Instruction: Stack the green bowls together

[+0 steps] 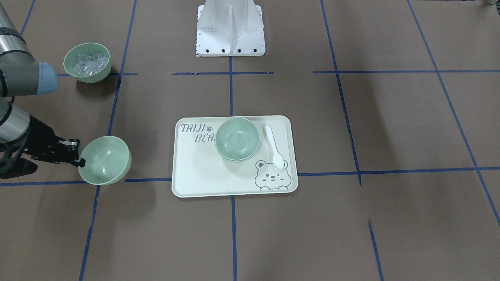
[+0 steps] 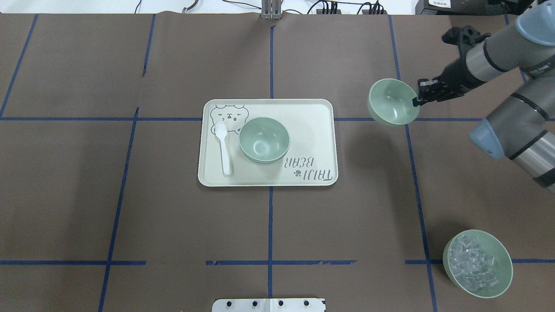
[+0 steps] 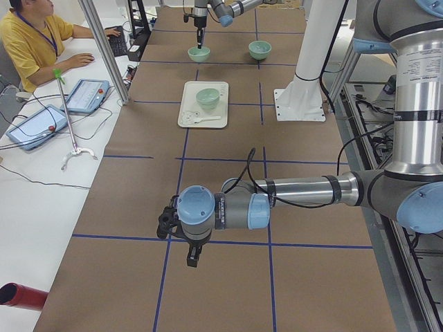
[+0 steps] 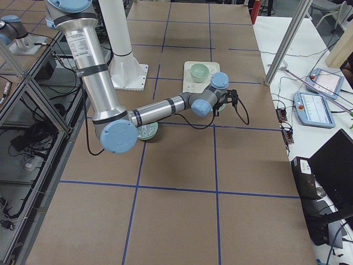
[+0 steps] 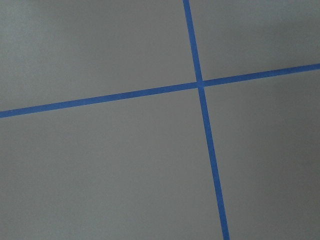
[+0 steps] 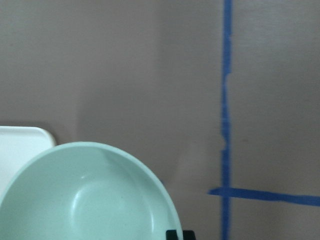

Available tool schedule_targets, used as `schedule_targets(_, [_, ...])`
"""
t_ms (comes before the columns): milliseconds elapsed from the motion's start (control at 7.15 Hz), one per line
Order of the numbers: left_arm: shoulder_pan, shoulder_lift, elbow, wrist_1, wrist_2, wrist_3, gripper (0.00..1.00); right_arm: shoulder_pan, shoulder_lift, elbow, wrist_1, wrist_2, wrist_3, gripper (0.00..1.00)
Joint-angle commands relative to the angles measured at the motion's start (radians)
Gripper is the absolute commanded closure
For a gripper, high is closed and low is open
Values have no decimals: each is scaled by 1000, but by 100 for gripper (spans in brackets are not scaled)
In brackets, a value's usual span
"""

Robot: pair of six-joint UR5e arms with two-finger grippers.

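My right end effector (image 2: 417, 102) is clamped on the rim of an empty, tilted green bowl (image 2: 392, 102), apart from the tray (image 2: 312, 130), with bare surface (image 2: 351, 143) between them. Nested green bowls (image 2: 263, 139) sit in that tray beside a spoon (image 2: 223, 147). Whether the left end effector (image 3: 193, 257) is apart or together, I cannot tell.

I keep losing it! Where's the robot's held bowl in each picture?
Front-facing: held bowl, left of tray.
Overhead: bowl right of tray.
Exterior left: bowl far, beyond tray.
Exterior right: mostly hidden behind wrist.
Left wrist: absent.
Right wrist: bowl bottom left, near tray corner.
Landmark: tray.
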Motion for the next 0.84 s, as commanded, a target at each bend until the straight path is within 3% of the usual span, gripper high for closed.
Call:
schedule_targets(0, [0,-2,-33,-2,3,-86,0,-108,187,5,-99,-83,172,100])
schedule_targets(280, [2,-4,-48,-4,3,-86,0,-197,345,15,-300,-172,196,100])
schedule_targets(559, [2,-4,-50,-7,0,-86,0,-364,384,5,-315,-357,268,100])
schedule_targets(699, [2,-4,-51,-7,-2,-86,0,-406,384,3,-318,-396,276,100])
